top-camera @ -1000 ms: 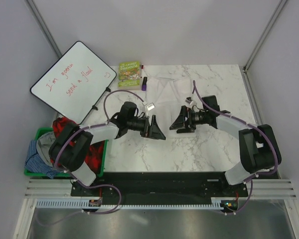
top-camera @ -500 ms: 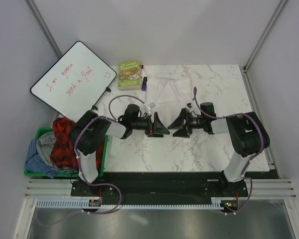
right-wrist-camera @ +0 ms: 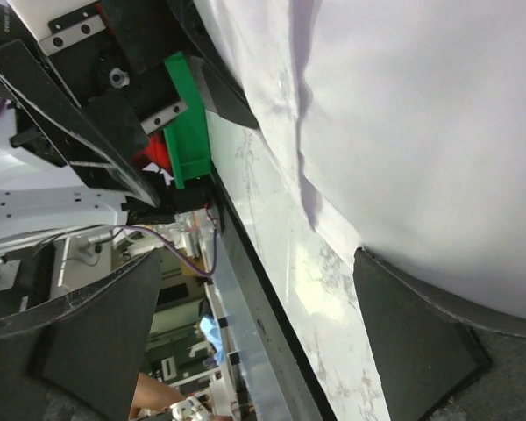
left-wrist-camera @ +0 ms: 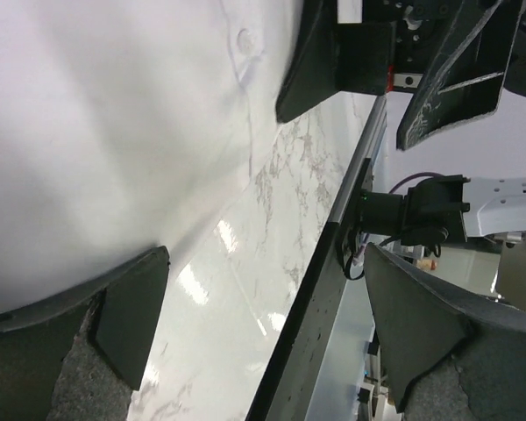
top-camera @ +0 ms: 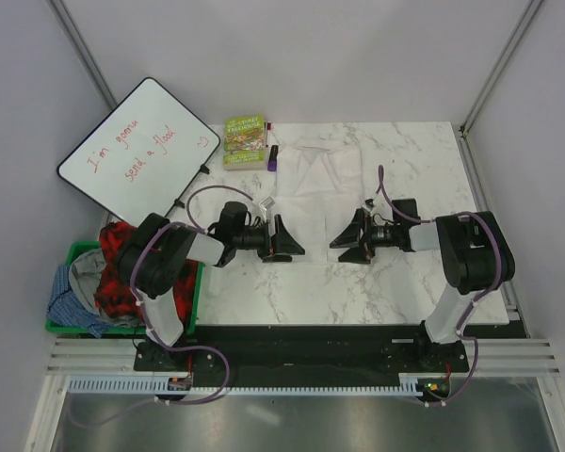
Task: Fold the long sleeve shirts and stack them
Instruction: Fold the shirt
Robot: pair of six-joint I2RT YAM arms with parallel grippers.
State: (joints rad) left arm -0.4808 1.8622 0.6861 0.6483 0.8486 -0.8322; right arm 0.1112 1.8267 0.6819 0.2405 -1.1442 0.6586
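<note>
A white collared button-front long sleeve shirt (top-camera: pixel 320 174) lies folded flat on the marble table (top-camera: pixel 395 282), toward the back middle. Both arms lie low along the table, facing each other at the shirt's near edge. My left gripper (top-camera: pixel 287 241) is open and holds nothing; in the left wrist view the shirt (left-wrist-camera: pixel 96 132) fills the upper left, beside one finger (left-wrist-camera: pixel 127 316). My right gripper (top-camera: pixel 348 235) is open and holds nothing too. In the right wrist view the shirt (right-wrist-camera: pixel 421 114) reaches down to one finger (right-wrist-camera: pixel 412 342). Each gripper shows in the other's wrist view.
A green bin (top-camera: pixel 194 292) off the table's left edge holds red plaid, blue and grey clothing (top-camera: pixel 113 268). A whiteboard (top-camera: pixel 137 151) leans at back left. A green book (top-camera: pixel 245 139) and a purple marker (top-camera: pixel 272 158) lie beside the shirt's far left corner.
Both arms have sunk low onto the table and the grippers have drawn slightly apart at the shirt's near edge. The shirt now lies flatter. Both grippers stayed open.
</note>
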